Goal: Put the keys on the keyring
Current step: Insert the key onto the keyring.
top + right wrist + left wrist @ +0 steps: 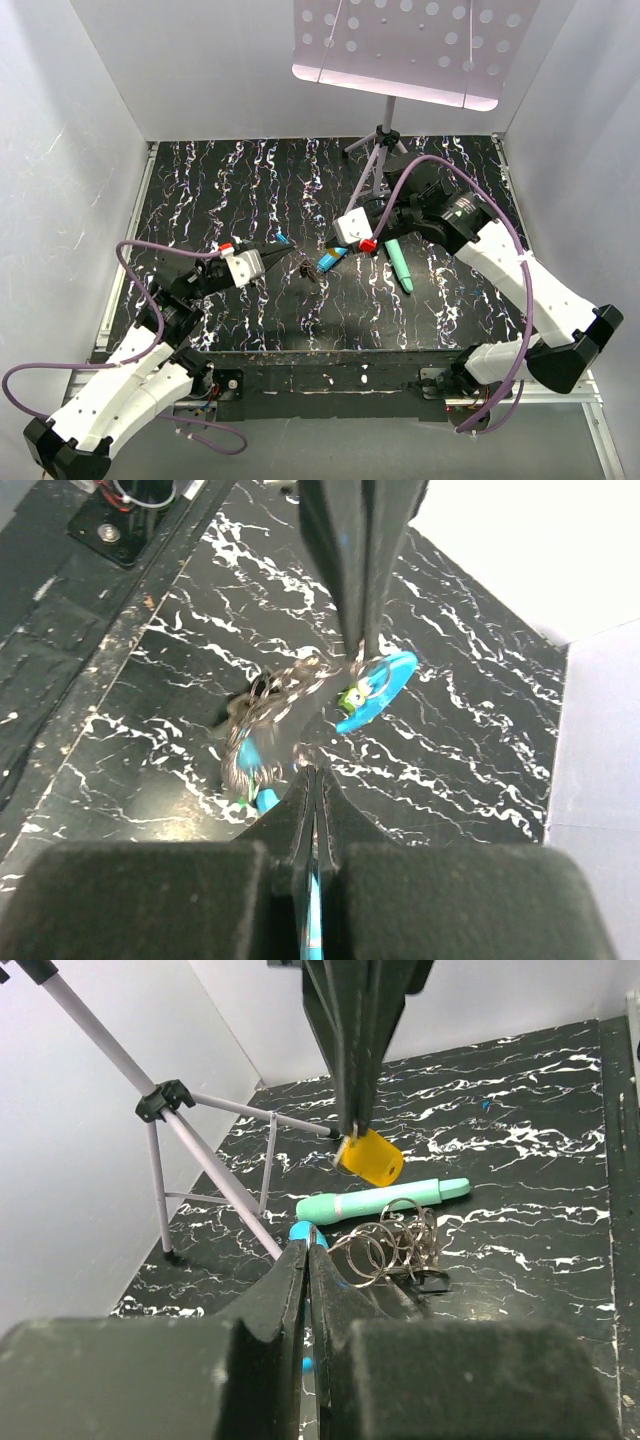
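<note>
The keyring hangs above the table's middle as a coil of grey metal rings [390,1245]. My left gripper [307,1245] is shut on the rings, and they dangle just to its right. Opposite it, my right gripper [352,1125] is shut on a key with a yellow head [370,1157]. The two grippers [283,243] [335,252] point at each other, tips close together. In the right wrist view the rings [258,725] are blurred below my shut fingers [315,772], and the key's blade is hidden.
A teal stick [400,265] lies on the black marbled table to the right of the grippers. A tripod [378,150] stands at the back and carries a perforated white plate [400,45]. White walls close in the table on three sides.
</note>
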Controlling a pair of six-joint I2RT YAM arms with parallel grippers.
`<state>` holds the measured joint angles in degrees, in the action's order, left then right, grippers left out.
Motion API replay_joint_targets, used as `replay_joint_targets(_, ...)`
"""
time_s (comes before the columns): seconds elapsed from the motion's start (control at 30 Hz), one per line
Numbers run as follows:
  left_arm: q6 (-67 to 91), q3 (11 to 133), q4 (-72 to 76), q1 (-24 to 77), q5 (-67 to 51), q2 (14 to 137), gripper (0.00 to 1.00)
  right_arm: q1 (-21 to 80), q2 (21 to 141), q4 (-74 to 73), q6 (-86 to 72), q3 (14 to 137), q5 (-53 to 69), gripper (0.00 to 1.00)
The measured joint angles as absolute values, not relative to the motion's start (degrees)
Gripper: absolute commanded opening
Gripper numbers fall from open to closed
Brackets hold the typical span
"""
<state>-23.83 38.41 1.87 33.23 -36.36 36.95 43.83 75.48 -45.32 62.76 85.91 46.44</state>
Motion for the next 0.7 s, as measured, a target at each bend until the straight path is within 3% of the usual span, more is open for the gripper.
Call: replay_joint_targets(0.7,-23.3,33.1,11.9,32.7,-35.3,34.8,0.0,48.4,73.4,-25.4,60.2,76.1,39.8,0.01)
